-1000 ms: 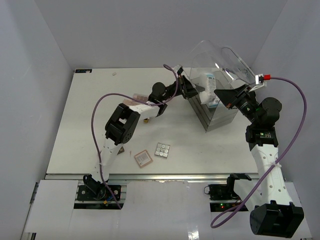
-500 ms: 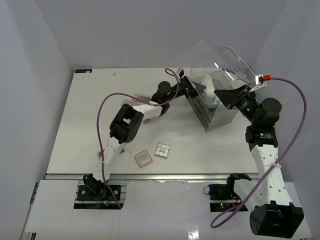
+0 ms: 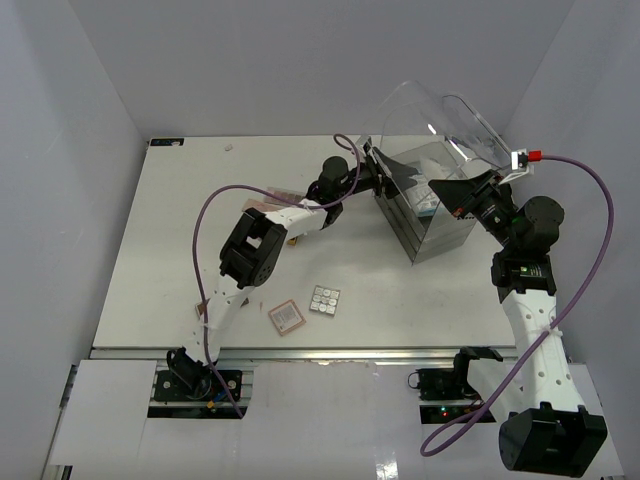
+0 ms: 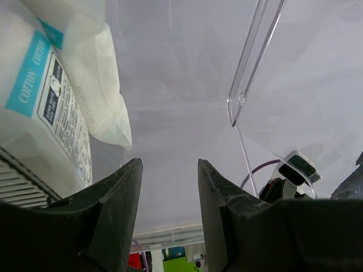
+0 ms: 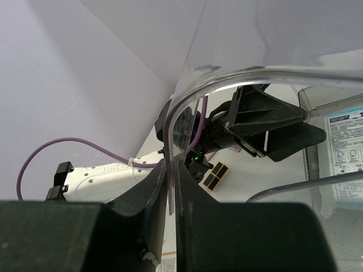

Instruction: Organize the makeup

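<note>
My left gripper reaches over the clear box's left rim, open, with nothing between its fingers. The white-blue packet lies inside the box, beside the left finger and free of it. My right gripper is shut on the edge of the clear domed lid and holds it raised. On the table lie the pinkish square compact, the silvery grid palette, a small dark-gold piece and brown and pink palettes, partly hidden by the left arm.
The left arm stretches across the table's middle towards the box. Purple cables loop above both arms. White walls close the table in at the back and both sides. A small pale scrap lies near the far edge.
The left gripper has opened and let go of the white-blue packet, which has dropped from upright to lying in the box. The right gripper keeps holding the lid up.
</note>
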You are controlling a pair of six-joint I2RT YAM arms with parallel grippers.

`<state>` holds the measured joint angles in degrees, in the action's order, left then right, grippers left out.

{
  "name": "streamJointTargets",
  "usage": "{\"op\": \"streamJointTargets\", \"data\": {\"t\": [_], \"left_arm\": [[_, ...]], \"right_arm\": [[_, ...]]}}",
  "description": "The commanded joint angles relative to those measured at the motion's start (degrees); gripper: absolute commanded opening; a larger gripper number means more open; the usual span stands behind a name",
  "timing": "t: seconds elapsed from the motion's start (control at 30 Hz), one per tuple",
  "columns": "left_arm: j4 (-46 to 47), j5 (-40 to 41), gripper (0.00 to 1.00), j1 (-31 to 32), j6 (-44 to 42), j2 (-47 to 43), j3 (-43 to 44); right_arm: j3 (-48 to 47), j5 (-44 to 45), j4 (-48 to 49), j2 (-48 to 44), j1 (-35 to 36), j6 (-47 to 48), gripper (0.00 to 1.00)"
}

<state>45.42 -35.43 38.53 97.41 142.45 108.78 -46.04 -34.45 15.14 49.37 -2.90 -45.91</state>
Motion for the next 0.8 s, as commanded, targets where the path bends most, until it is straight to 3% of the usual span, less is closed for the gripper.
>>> {"op": "streamJointTargets", "data": {"t": [0.0,0.2,0.53,0.77], "left_arm": [[0.2,-0.9,0.55,0.2,-3.6,-7.6,-3.4],[-1.0,-0.8,0.56,-0.7,-9.1,-15.9,-13.3],[4.2,1.0,0.56,-3.4,-14.7,-29.3,-37.7],[0.5,1.6,0.56,-3.5,-20.3,-33.1,-39.1]], "right_arm": [[-0.5,-0.2,4.6,-1.6,-0.4,-0.3,0.12],[-0.7,-0.3,4.5,-1.6,-0.4,-0.1,0.12],[-0.7,-0.2,4.0,-1.5,-0.5,0.4,0.12],[-0.7,-0.1,3.8,-1.3,-0.5,0.7,0.12]]}}
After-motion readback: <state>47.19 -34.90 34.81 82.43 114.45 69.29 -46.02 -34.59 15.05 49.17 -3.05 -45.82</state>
